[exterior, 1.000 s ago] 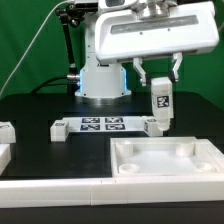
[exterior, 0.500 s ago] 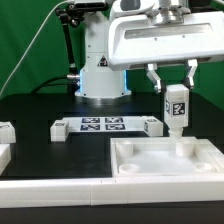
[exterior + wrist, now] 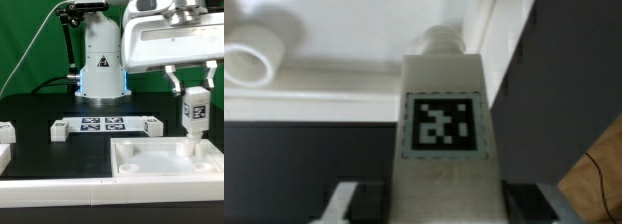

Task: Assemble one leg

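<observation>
My gripper [image 3: 193, 82] is shut on the leg [image 3: 193, 112], a small white post with a black-and-white tag on its face. I hold it upright, its lower end just above the far right corner of the large white square tray-like piece [image 3: 165, 165]. In the wrist view the leg [image 3: 445, 120] runs out from between my fingers, its peg end over the tray's rim [image 3: 349, 90], with a round corner socket [image 3: 251, 60] to one side.
The marker board [image 3: 105, 126] lies behind the tray at the middle of the black table. Other white parts [image 3: 6, 132] sit at the exterior view's left edge. A white rail [image 3: 50, 187] runs along the front. The robot base [image 3: 100, 70] stands at the back.
My gripper has carried the leg toward the exterior view's right and slightly down, from beside the marker board's end to over the tray's far right corner.
</observation>
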You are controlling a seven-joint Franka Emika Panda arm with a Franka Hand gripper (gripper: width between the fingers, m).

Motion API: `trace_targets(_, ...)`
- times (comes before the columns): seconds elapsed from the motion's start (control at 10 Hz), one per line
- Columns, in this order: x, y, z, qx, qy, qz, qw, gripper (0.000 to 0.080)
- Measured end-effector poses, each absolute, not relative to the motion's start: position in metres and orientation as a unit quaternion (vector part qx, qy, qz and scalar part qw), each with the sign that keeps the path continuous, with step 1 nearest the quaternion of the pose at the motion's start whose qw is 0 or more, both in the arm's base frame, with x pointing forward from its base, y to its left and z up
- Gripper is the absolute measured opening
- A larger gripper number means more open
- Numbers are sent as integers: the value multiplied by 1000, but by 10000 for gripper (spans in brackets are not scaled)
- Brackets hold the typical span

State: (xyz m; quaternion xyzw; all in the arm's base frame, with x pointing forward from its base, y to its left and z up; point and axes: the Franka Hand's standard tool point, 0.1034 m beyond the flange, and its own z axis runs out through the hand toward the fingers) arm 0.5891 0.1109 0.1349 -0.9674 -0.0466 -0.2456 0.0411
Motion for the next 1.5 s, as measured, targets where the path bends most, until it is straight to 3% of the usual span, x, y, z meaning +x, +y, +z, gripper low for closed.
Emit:
trace_targets(0.7,603,110,111,-967,-62,-244,36,291)
trace_targets(1.5,608,111,109,-966,-69,-248,34,291)
